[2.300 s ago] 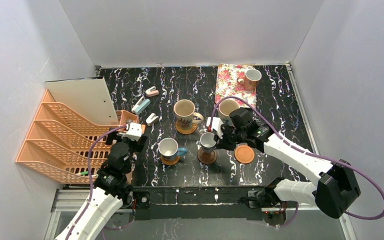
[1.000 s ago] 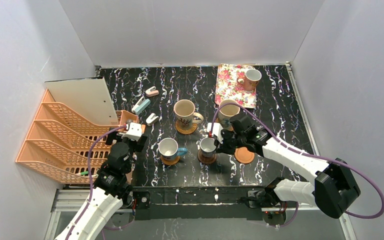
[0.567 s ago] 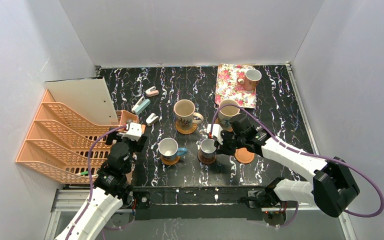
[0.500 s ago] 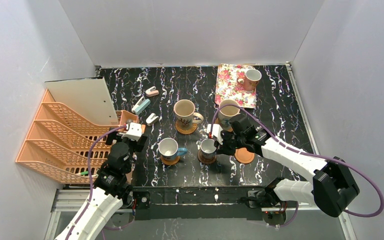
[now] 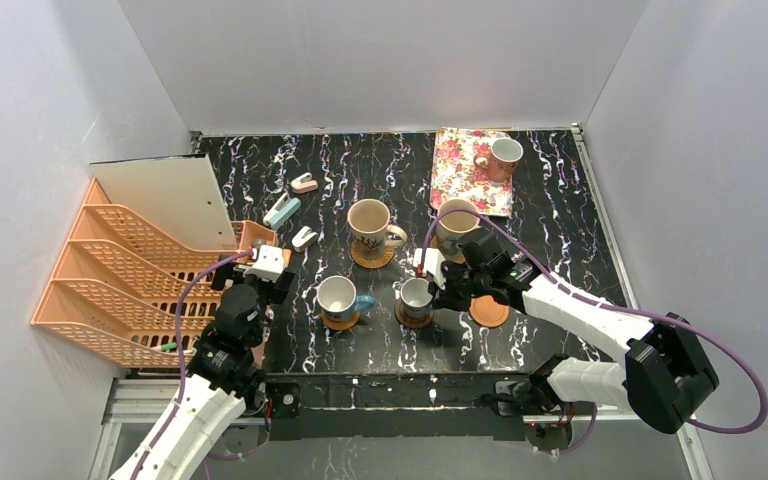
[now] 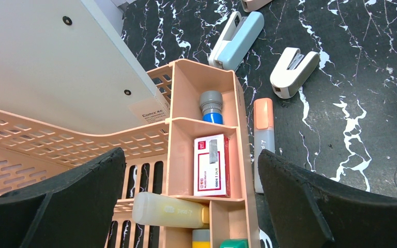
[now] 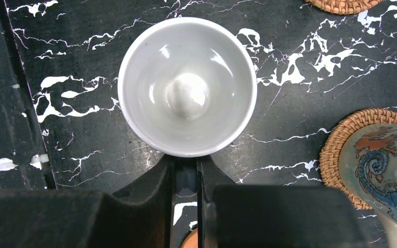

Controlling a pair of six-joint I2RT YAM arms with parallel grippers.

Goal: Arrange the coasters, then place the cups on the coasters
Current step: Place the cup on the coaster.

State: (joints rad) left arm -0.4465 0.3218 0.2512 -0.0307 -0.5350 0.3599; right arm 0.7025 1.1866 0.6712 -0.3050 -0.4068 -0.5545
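A small white-lined cup (image 5: 416,294) (image 7: 187,85) stands on the dark brown coaster (image 5: 415,318). My right gripper (image 5: 432,290) (image 7: 185,173) is shut on its dark handle. Beside it lies a bare orange-brown coaster (image 5: 488,310). One large beige cup (image 5: 370,224) stands on a woven coaster (image 5: 371,257). The other large cup (image 5: 457,221) (image 7: 387,170) stands on a woven coaster (image 7: 341,139). A blue-handled cup (image 5: 338,297) rests on a coaster (image 5: 341,321). Another small cup (image 5: 505,155) is on the floral tray (image 5: 460,165). My left gripper (image 5: 260,265) (image 6: 194,206) hangs open over the organizer.
An orange tiered file rack (image 5: 120,280) fills the left side, with a compartment box (image 6: 207,155) holding staples, a glue bottle and pens. Staplers (image 5: 282,211) (image 5: 304,237) (image 5: 304,183) and an orange marker (image 6: 263,139) lie on the black marble table (image 5: 560,200). White walls close in all round.
My right gripper brought the small cup down and slightly toward me onto the dark brown coaster, then held still. The left arm has not moved.
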